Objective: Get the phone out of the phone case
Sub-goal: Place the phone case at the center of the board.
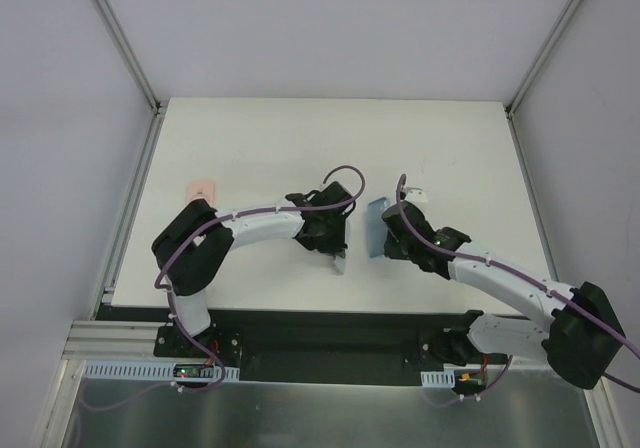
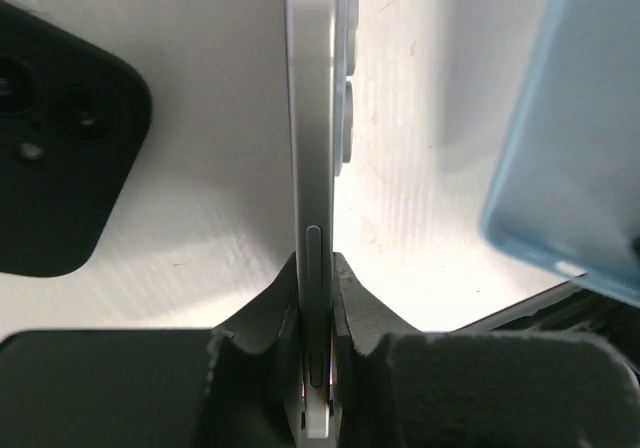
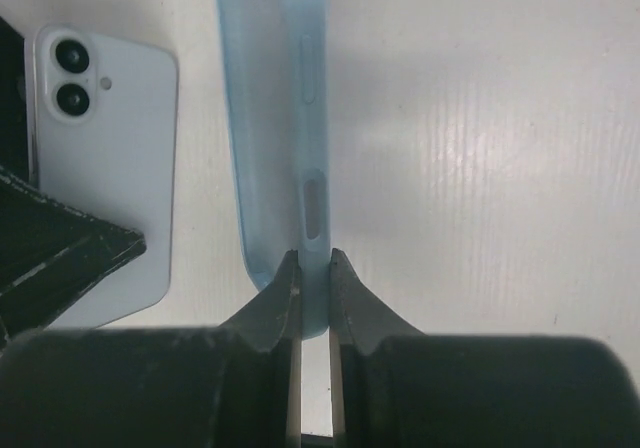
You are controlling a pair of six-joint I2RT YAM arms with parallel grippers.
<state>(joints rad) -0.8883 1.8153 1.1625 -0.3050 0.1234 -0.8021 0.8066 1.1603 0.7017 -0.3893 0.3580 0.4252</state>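
Two pinches we log: left gripper (image 2: 318,268) grips the slim silver phone (image 2: 310,118) edgewise; right gripper (image 3: 313,263) clamps the translucent blue case (image 3: 280,118) nearby.

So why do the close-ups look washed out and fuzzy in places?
Left wrist: table glares white beside the phone; the near fingers are dark and blurred. Right wrist: a softer sheen right of the case. Top view: even light, faint shadows.

Overhead camera looks down; wrist cameras sit close (sharing the phone (image 3: 105,168)).
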